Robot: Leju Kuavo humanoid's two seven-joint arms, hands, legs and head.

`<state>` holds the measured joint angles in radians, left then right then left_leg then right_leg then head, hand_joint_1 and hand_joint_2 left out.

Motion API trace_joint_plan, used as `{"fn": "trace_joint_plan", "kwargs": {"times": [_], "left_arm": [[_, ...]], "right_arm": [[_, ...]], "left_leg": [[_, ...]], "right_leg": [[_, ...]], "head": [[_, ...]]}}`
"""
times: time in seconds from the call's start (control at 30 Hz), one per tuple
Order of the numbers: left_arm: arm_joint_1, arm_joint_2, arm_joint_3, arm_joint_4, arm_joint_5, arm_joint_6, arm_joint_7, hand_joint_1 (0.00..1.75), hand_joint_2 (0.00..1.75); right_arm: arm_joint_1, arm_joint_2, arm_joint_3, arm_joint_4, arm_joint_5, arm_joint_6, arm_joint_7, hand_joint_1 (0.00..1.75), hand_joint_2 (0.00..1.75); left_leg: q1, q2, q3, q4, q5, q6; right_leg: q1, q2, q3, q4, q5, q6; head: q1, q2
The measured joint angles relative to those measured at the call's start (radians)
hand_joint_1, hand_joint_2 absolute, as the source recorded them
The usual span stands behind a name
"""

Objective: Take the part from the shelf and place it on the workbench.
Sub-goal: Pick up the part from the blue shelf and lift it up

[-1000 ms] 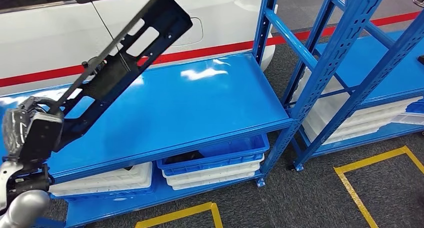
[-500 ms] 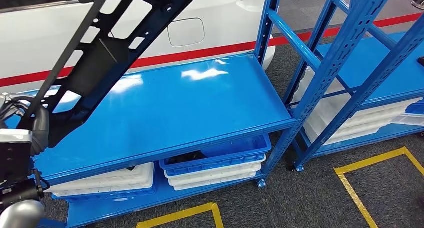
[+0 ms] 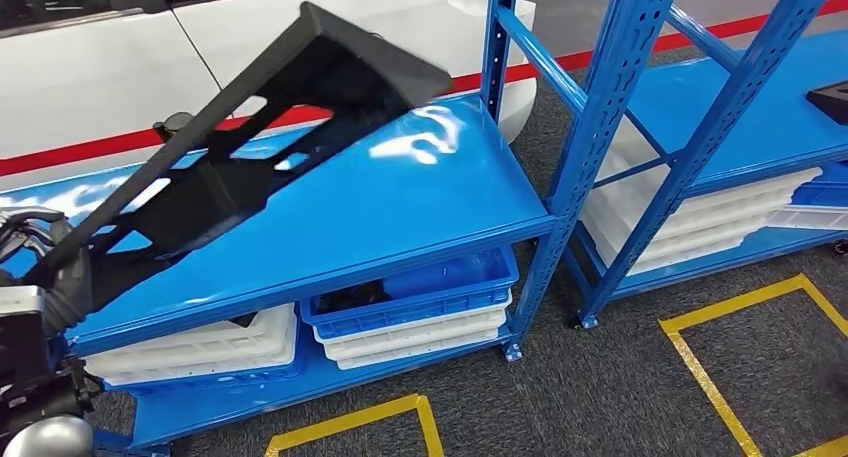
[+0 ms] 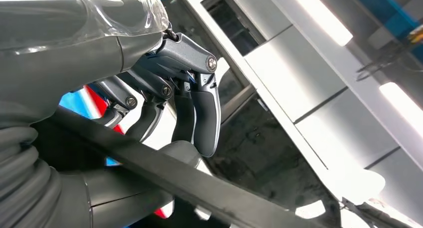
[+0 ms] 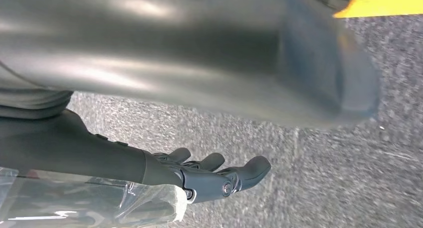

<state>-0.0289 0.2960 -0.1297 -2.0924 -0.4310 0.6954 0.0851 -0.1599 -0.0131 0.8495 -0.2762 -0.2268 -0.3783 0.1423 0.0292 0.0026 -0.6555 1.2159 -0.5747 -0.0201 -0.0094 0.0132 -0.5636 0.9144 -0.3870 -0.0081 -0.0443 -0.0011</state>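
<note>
Left hand wrapped around the long black part, raised slantwise over the blue shelf toward its left edge. Right hand empty, fingers loosely apart, hanging above the carpet. Advice: keep the grip firm and swing the far end clear of the shelf upright while turning for the workbench.

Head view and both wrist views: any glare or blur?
Head view: white glare on the glossy blue shelf board, far end of the long black slotted part smeared. Left wrist view: sharp, ceiling strips blown out. Right wrist view: grey carpet floor streaked.
</note>
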Motion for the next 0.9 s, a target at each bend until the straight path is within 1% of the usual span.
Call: {"fn": "trace_joint_plan", "kwargs": {"times": [0.03,0.07,0.1,0.13,0.17,0.2,0.23,0.27,0.3,0.33,0.37,0.4,0.43,0.47,0.5,0.53,0.57,0.6,0.63,0.67,0.7,0.73,0.77,0.8,0.83,0.87,0.9], "left_arm": [[0.004,-0.006,0.006,0.000,0.000,0.000,-0.004,1.75,1.75],[0.008,-0.011,0.011,0.000,0.001,0.000,-0.007,1.75,1.75],[0.010,-0.016,0.016,0.000,0.000,0.000,-0.011,1.75,1.75],[0.013,-0.022,0.021,0.000,0.000,0.000,-0.015,1.75,1.75],[0.016,-0.029,0.025,0.000,0.002,0.000,-0.020,1.75,1.75],[0.021,-0.036,0.028,0.000,0.004,0.000,-0.026,1.75,1.75],[0.027,-0.043,0.031,0.000,0.007,0.000,-0.032,1.75,1.75],[0.034,-0.050,0.035,0.001,0.009,0.000,-0.038,1.75,1.75],[0.041,-0.058,0.040,0.001,0.011,0.000,-0.043,1.75,1.75],[0.046,-0.065,0.045,0.002,0.011,0.000,-0.047,1.75,1.75],[0.049,-0.072,0.049,0.002,0.010,0.000,-0.051,1.75,1.75],[0.052,-0.077,0.052,0.003,0.008,0.000,-0.053,1.75,1.75],[0.055,-0.083,0.055,0.003,0.006,0.000,-0.054,1.75,1.75],[0.059,-0.088,0.058,0.003,0.004,0.000,-0.054,1.75,1.75],[0.062,-0.093,0.062,0.003,0.003,0.000,-0.054,1.75,1.75],[0.065,-0.098,0.065,0.004,0.002,0.000,-0.054,1.75,1.75],[0.068,-0.101,0.068,0.005,0.002,0.000,-0.056,1.75,1.75],[0.069,-0.105,0.070,0.006,0.003,0.000,-0.058,1.75,1.75],[0.070,-0.108,0.073,0.007,0.005,0.000,-0.060,1.75,1.75],[0.070,-0.111,0.075,0.008,0.005,0.000,-0.063,1.75,1.75],[0.070,-0.114,0.076,0.010,0.006,0.000,-0.066,1.75,1.75],[0.069,-0.117,0.078,0.012,0.005,0.000,-0.068,1.75,1.75],[0.068,-0.119,0.078,0.013,0.004,0.000,-0.070,1.75,1.75],[0.068,-0.121,0.079,0.015,0.003,0.000,-0.072,1.75,1.75],[0.068,-0.123,0.079,0.016,0.001,0.000,-0.073,1.75,1.75],[0.069,-0.125,0.080,0.017,-0.002,0.000,-0.075,1.75,1.75],[0.069,-0.126,0.082,0.019,-0.005,0.000,-0.077,1.75,1.75]], "right_arm": [[0.001,0.000,0.000,0.000,-0.001,0.000,0.000,0.00,0.00],[0.003,0.000,0.000,0.000,-0.002,-0.001,0.000,0.00,0.00],[0.003,0.000,0.000,0.000,-0.003,-0.001,0.001,0.00,0.00],[0.003,0.000,0.000,0.000,-0.004,-0.001,0.001,0.00,0.00],[0.003,0.000,0.000,0.000,-0.005,-0.001,0.001,0.00,0.00],[0.004,0.000,0.000,0.000,-0.006,-0.001,0.001,0.00,0.00],[0.004,0.000,0.000,0.000,-0.007,-0.001,0.002,0.00,0.00],[0.005,0.000,0.000,0.000,-0.009,-0.002,0.003,0.00,0.00],[0.007,-0.001,0.000,0.000,-0.010,-0.002,0.004,0.00,0.00],[0.008,-0.001,0.000,0.000,-0.011,-0.002,0.005,0.00,0.00],[0.011,-0.002,0.000,0.000,-0.013,-0.002,0.006,0.00,0.00],[0.012,-0.002,0.000,0.000,-0.013,-0.002,0.007,0.00,0.00],[0.014,-0.002,0.000,0.000,-0.013,-0.002,0.007,0.00,0.00],[0.014,-0.002,0.000,0.000,-0.013,-0.002,0.007,0.00,0.00],[0.015,-0.002,0.000,0.000,-0.013,-0.002,0.008,0.00,0.00],[0.015,-0.002,0.000,0.000,-0.013,-0.002,0.010,0.00,0.00],[0.016,-0.002,0.000,0.000,-0.013,-0.002,0.012,0.00,0.00],[0.016,-0.003,0.000,0.000,-0.013,-0.002,0.015,0.00,0.00],[0.016,-0.003,0.000,0.000,-0.013,-0.002,0.017,0.00,0.00],[0.014,-0.005,0.000,0.000,-0.013,-0.002,0.019,0.00,0.00],[0.012,-0.006,0.001,0.000,-0.013,-0.002,0.019,0.00,0.00],[0.011,-0.007,0.001,0.000,-0.013,-0.003,0.019,0.00,0.00],[0.010,-0.008,0.002,0.000,-0.013,-0.003,0.019,0.00,0.00],[0.010,-0.007,0.004,0.000,-0.013,-0.003,0.019,0.00,0.00],[0.011,-0.007,0.006,0.000,-0.013,-0.003,0.019,0.00,0.00],[0.011,-0.007,0.008,0.000,-0.013,-0.003,0.019,0.00,0.00],[0.012,-0.007,0.010,0.000,-0.013,-0.003,0.019,0.00,0.00]], "left_leg": [[0.000,0.000,0.004,0.021,-0.002,-0.002],[0.001,0.000,0.029,0.000,0.016,-0.003],[0.002,0.000,0.074,-0.059,0.044,-0.004],[0.003,0.000,0.131,-0.141,0.068,-0.004],[0.001,-0.002,0.186,-0.226,0.081,-0.001],[-0.001,-0.004,0.222,-0.285,0.087,0.004],[-0.004,-0.007,0.239,-0.316,0.085,0.010],[-0.008,-0.009,0.238,-0.324,0.084,0.018],[-0.008,-0.008,0.228,-0.319,0.090,0.027],[-0.008,-0.007,0.221,-0.317,0.097,0.036],[-0.007,-0.005,0.212,-0.317,0.106,0.047],[-0.007,-0.004,0.202,-0.317,0.117,0.056],[-0.009,-0.003,0.190,-0.317,0.128,0.062],[-0.011,-0.002,0.178,-0.316,0.138,0.066],[-0.013,-0.001,0.165,-0.315,0.148,0.067],[-0.016,0.000,0.152,-0.314,0.158,0.067],[-0.018,0.000,0.141,-0.313,0.166,0.066],[-0.021,0.000,0.132,-0.312,0.174,0.065],[-0.023,-0.001,0.124,-0.311,0.181,0.064],[-0.026,-0.001,0.118,-0.308,0.187,0.061],[-0.028,0.000,0.113,-0.306,0.193,0.057],[-0.028,0.001,0.109,-0.305,0.199,0.052],[-0.028,0.002,0.106,-0.304,0.205,0.046],[-0.027,0.002,0.103,-0.304,0.212,0.040],[-0.025,0.002,0.097,-0.300,0.208,0.034],[-0.024,0.002,0.085,-0.281,0.188,0.030],[-0.022,0.001,0.067,-0.240,0.150,0.026]], "right_leg": [[0.000,0.000,-0.013,0.000,0.009,0.002],[0.000,0.000,-0.025,0.001,0.018,0.004],[-0.001,0.000,-0.037,0.001,0.028,0.008],[-0.001,0.000,-0.047,0.002,0.037,0.013],[0.000,0.001,-0.056,0.004,0.045,0.019],[0.001,0.002,-0.061,0.004,0.054,0.025],[0.002,0.003,-0.063,0.004,0.062,0.032],[0.003,0.004,-0.065,0.003,0.069,0.038],[0.002,0.004,-0.067,0.003,0.075,0.045],[0.000,0.004,-0.073,0.011,0.067,0.050],[-0.002,0.003,-0.084,0.034,0.039,0.054],[-0.004,0.002,-0.100,0.078,-0.005,0.057],[-0.004,0.001,-0.122,0.146,-0.063,0.060],[-0.004,0.000,-0.142,0.223,-0.113,0.063],[-0.004,0.000,-0.154,0.290,-0.144,0.064],[-0.004,0.000,-0.153,0.330,-0.151,0.064],[-0.004,0.000,-0.132,0.330,-0.139,0.062],[-0.002,0.000,-0.091,0.290,-0.116,0.057],[0.000,0.000,-0.033,0.217,-0.094,0.050],[0.004,0.000,0.028,0.131,-0.084,0.043],[0.007,0.000,0.076,0.059,-0.083,0.038],[0.011,0.000,0.106,0.011,-0.086,0.033],[0.014,0.001,0.114,-0.009,-0.089,0.029],[0.014,0.001,0.110,-0.012,-0.085,0.025],[0.013,-0.001,0.103,-0.014,-0.077,0.019],[0.011,-0.003,0.094,-0.016,-0.067,0.012],[0.009,-0.005,0.083,-0.019,-0.056,0.006]], "head": [[0.000,0.000],[0.000,0.000],[0.000,0.000],[-0.001,0.000],[-0.001,0.000],[0.000,0.000],[0.001,0.000],[0.002,0.000],[0.003,0.000],[0.003,0.000],[0.004,0.000],[0.005,0.000],[0.006,0.000],[0.007,0.000],[0.008,0.000],[0.008,0.000],[0.008,0.000],[0.008,0.000],[0.008,0.000],[0.009,0.000],[0.008,0.000],[0.008,0.000],[0.007,0.000],[0.006,0.000],[0.007,0.000],[0.006,0.000],[0.005,0.000]]}}
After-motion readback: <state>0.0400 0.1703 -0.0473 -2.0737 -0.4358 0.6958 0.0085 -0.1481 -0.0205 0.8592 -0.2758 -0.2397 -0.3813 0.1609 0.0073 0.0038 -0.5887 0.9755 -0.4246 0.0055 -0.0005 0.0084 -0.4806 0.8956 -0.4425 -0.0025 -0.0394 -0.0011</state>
